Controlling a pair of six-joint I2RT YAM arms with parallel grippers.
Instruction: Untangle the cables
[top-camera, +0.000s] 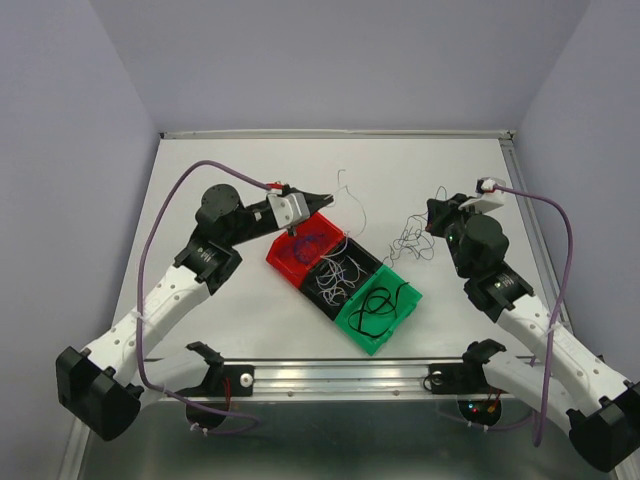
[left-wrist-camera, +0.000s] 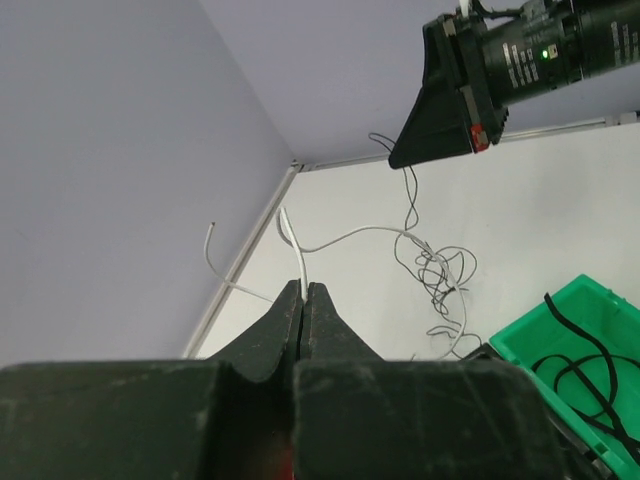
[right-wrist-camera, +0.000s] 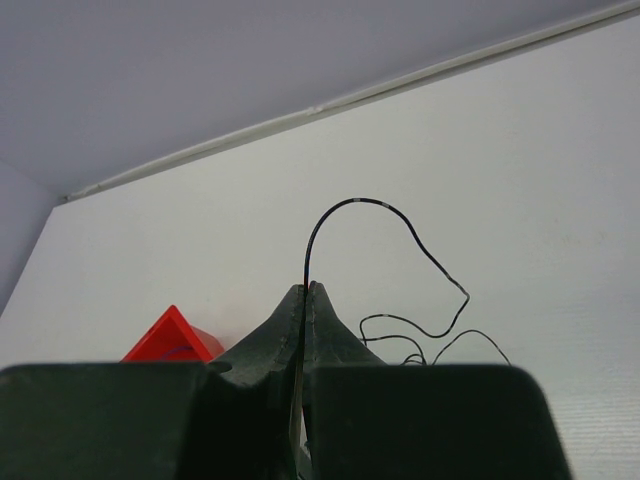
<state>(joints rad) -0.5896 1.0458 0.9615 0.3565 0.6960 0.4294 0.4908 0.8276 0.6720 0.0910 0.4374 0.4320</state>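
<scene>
Left tool (left-wrist-camera: 303, 292): pressed together, pinching the white cable (left-wrist-camera: 297, 255) near its free end. It is raised over the counter (top-camera: 220, 290), just behind the red bin (top-camera: 278, 262). From the pinch the white cable runs down into the black bin. The knot lies on the counter between the two tools, behind the green bin (top-camera: 372, 342).

Right tool (right-wrist-camera: 306, 290): pressed together, pinching the black cable (right-wrist-camera: 360, 202), which loops down into the knot.

Step in hand, as judged: put the white cable into the black bin.
1. Bring the left tool over the black bin, lower the white cable in and let go.
2. Watch the white cable. If it snags, stop, give slack and change the pull angle.
3. Do not drag loose strands across the bins, which already hold cables.
</scene>
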